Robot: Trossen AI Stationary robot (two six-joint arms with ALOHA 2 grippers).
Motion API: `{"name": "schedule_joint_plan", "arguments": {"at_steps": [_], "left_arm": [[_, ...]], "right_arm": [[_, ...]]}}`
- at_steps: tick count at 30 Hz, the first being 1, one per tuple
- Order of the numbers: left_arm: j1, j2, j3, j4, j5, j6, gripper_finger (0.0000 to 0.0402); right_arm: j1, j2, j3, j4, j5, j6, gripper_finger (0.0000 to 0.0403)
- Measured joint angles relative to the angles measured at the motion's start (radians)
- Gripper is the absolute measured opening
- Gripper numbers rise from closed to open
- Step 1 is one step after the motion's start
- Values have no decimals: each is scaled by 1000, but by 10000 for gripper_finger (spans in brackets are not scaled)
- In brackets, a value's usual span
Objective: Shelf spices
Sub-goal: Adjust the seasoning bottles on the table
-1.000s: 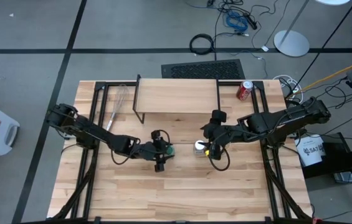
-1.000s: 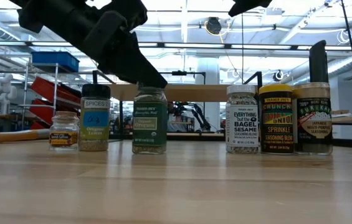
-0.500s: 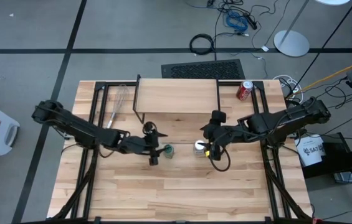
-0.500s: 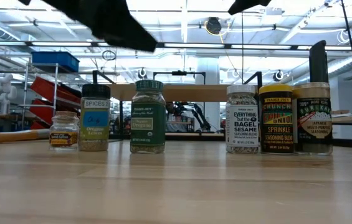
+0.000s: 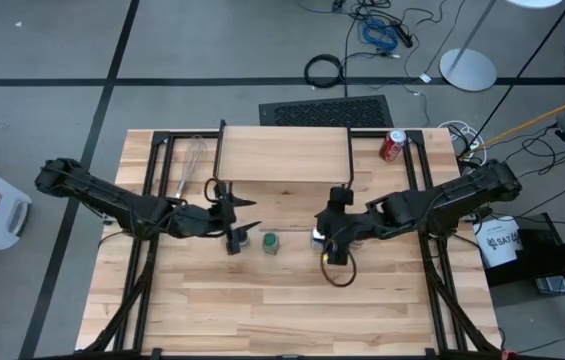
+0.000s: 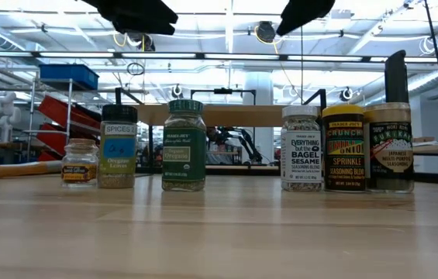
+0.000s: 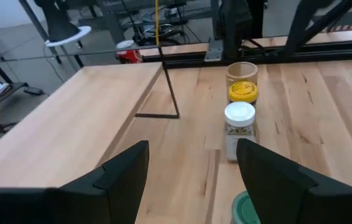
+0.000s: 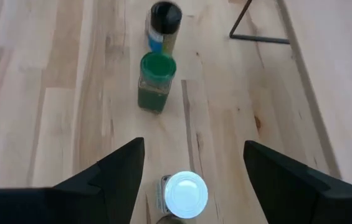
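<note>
High view: left claw (image 5: 234,224) hovers beside the green-lid jar (image 5: 270,243); right claw (image 5: 330,243) hangs over the white-lid jar (image 5: 316,237). The shelf (image 5: 284,155) stands bare at the far side of the counter (image 5: 292,310).

Low view: six jars stand in two groups of three.

Left wrist view: fingers (image 7: 126,171) spread, holding nothing.

Right wrist view: fingers (image 8: 123,168) spread above the white lid. Risk: descending off-centre could topple this jar into its touching neighbours.

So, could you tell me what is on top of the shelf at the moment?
Nothing: the shelf board is bare in the high view, and all the jars, including the green-lidded jar, stand on the table.
</note>
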Motion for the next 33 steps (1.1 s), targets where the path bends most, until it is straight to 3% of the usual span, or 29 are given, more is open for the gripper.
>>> {"name": "schedule_joint_plan", "arguments": {"at_steps": [21, 26, 33], "left_arm": [[-20, -4, 0, -128, 2, -91, 252], [-34, -4, -2, -150, 49, -143, 252], [-37, -4, -2, -201, 49, -169, 252]], "right_arm": [[0, 38, 0, 7, -124, 8, 263], [0, 38, 0, 6, -131, 31, 262], [0, 38, 0, -28, -156, 61, 227]]}}
